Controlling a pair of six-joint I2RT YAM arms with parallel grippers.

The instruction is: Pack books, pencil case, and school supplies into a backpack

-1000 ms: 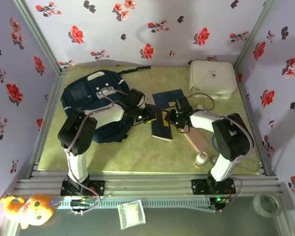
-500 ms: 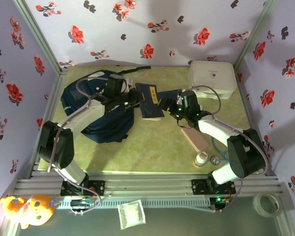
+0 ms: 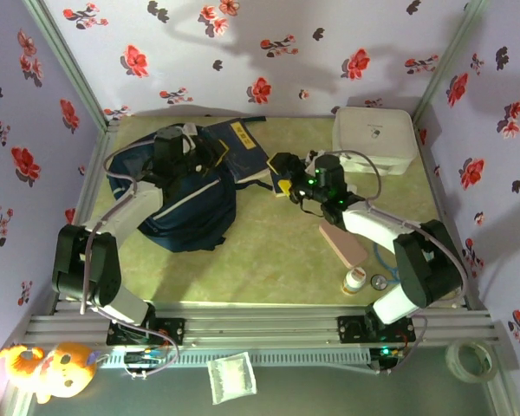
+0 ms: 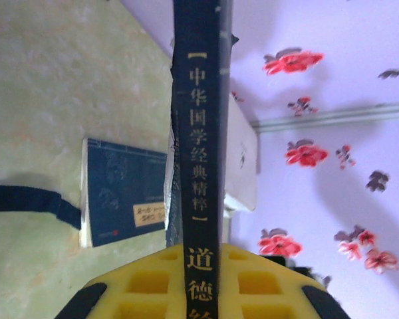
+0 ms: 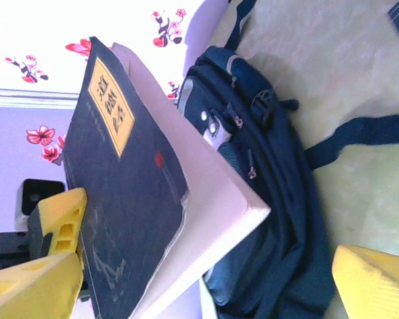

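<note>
The left tool [image 3: 215, 152] is shut tight on a dark-blue book [image 3: 241, 146] with a yellow label. It holds the book up over the top of the blue backpack [image 3: 186, 212]. The right tool [image 3: 282, 175] is wide open just beside that book and grips nothing. Another book [image 4: 123, 199] lies flat on the tabletop [image 3: 277, 260]. The pink pencil case [image 3: 345, 243] lies on the tabletop by the right arm.

Book [image 4: 198, 166] spine cut off top, bottom; backpack [image 3: 195, 217] part-hidden under left arm [image 3: 126, 211]
</note>
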